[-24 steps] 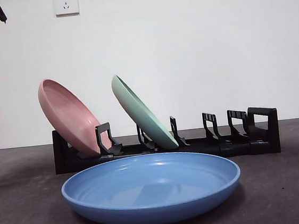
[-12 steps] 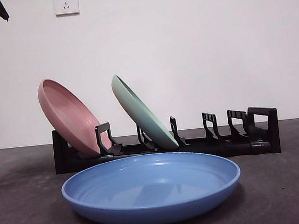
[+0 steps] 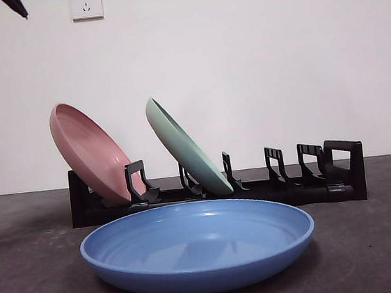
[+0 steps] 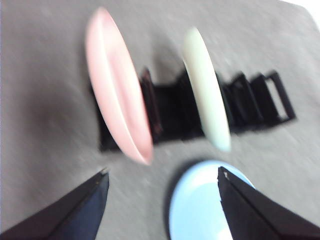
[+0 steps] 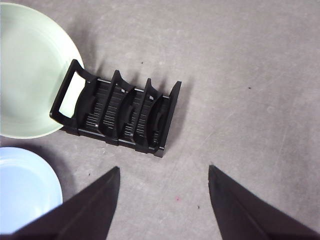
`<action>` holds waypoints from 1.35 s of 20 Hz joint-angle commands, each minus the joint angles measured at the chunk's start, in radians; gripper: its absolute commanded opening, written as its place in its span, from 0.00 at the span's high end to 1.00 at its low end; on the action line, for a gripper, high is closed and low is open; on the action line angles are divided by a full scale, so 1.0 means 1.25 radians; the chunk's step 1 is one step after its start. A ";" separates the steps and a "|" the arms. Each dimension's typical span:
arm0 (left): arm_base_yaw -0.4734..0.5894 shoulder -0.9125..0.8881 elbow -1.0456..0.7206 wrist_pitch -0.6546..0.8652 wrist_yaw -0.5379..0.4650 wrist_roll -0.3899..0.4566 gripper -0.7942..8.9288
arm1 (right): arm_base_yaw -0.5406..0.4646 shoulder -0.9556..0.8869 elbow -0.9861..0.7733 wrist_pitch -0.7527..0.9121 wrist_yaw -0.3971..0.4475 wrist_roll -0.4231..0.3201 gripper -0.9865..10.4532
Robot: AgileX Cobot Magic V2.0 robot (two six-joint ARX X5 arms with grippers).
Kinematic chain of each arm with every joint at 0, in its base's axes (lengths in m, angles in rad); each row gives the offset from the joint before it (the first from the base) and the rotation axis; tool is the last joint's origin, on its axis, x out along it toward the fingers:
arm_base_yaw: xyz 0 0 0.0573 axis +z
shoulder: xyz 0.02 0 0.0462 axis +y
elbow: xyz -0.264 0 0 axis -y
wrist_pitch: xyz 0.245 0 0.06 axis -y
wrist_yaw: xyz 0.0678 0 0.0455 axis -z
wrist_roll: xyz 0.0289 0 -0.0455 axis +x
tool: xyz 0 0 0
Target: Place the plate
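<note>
So the blue plate (image 3: 198, 247) is lying flat on the dark table (image 3: 387, 238), right side up, just in front of the black rack (image 3: 290, 182) and not in any slot. Nothing is touching it. The rack already has a pink plate (image 3: 88, 152) leaning in the slot at one end and a green plate (image 3: 185, 147) leaning in a slot further along, both tilted the same way. The slots past the green one toward the other end have nothing in them.

My left gripper (image 4: 162, 177) is up high above the table with its jaws spread wide, holding nothing, looking down at the pink and green plates and part of the blue one. That picture is pretty blurry. My right gripper (image 5: 164, 172) is also well up off the table, jaws apart and holding nothing, over the end of the rack with the free slots.
</note>
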 commanded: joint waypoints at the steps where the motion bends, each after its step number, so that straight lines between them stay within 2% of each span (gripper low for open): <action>1: -0.028 0.073 0.102 -0.020 -0.064 -0.007 0.57 | 0.002 0.010 0.020 0.004 -0.003 -0.005 0.67; 7: -0.111 0.330 0.430 -0.227 -0.275 0.019 0.57 | 0.002 0.010 0.020 0.000 -0.003 -0.005 0.67; 12: -0.149 0.532 0.643 -0.356 -0.410 0.029 0.57 | 0.002 0.010 0.020 -0.005 -0.002 -0.007 0.67; 17: -0.153 0.643 0.677 -0.342 -0.460 0.040 0.57 | 0.002 0.010 0.020 -0.007 -0.002 -0.008 0.67; 22: -0.155 0.688 0.677 -0.346 -0.465 0.050 0.57 | 0.002 0.010 0.020 -0.008 -0.002 -0.008 0.67; 23: -0.157 0.688 0.677 -0.344 -0.465 0.050 0.58 | 0.002 0.010 0.020 -0.009 -0.002 -0.008 0.67; 26: -0.160 0.688 0.677 -0.339 -0.465 0.050 0.77 | 0.002 0.010 0.020 -0.010 -0.002 -0.008 0.67; 27: -0.160 0.688 0.677 -0.338 -0.465 0.050 0.78 | 0.002 0.010 0.020 -0.011 -0.002 -0.008 0.67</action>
